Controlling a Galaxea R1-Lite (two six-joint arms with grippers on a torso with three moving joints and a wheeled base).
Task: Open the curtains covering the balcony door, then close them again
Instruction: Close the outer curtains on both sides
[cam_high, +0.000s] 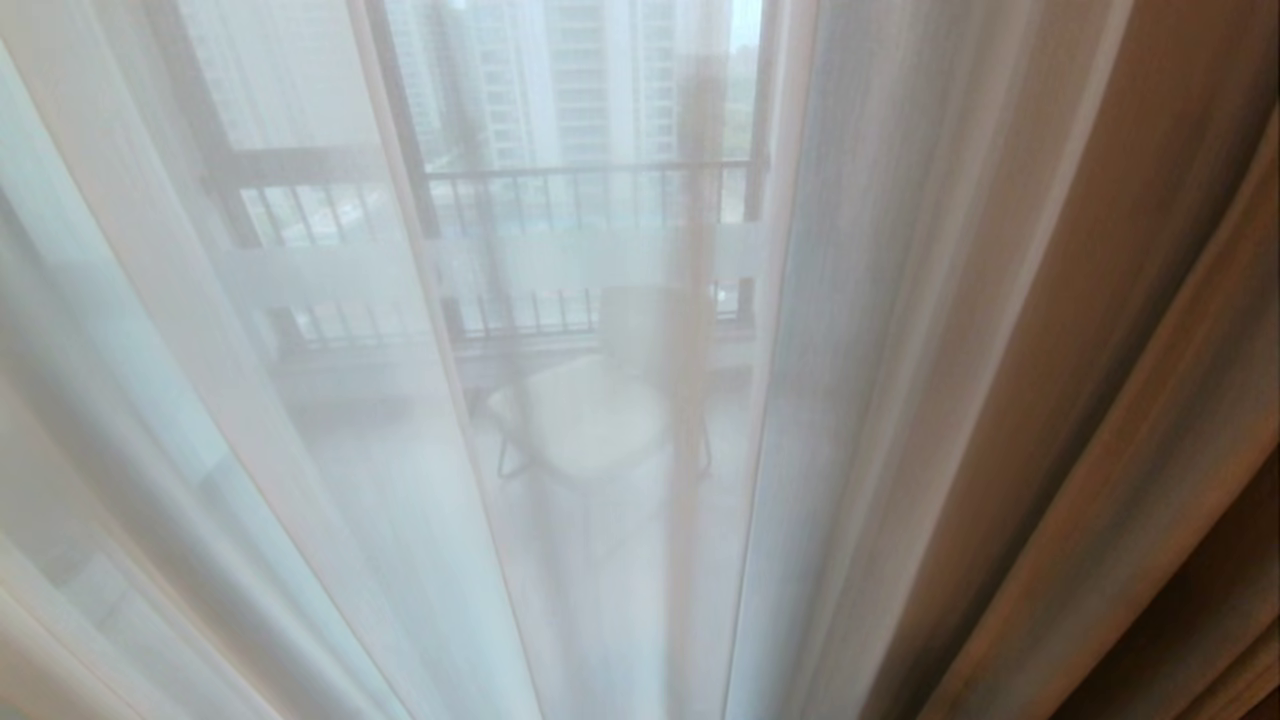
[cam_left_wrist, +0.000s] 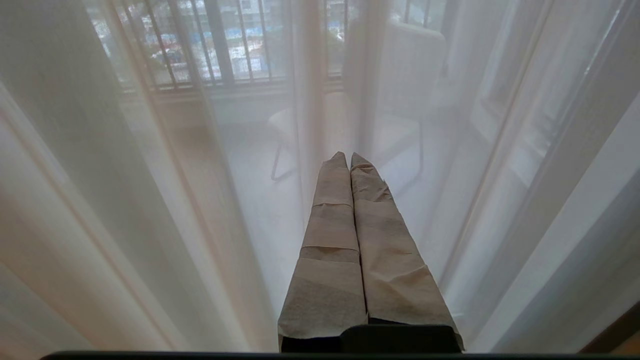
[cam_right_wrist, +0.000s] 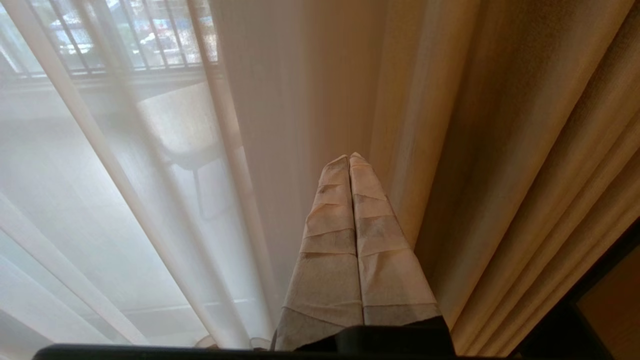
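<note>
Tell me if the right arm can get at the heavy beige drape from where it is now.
Probably yes. The right gripper, shut and empty, points at the folds where the sheer meets the beige drape, with nothing between them; how far off the fabric hangs is unclear.

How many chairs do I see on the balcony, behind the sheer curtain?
1. The white chair stands near the railing, seen through the sheer curtain; folds may hide others.
</note>
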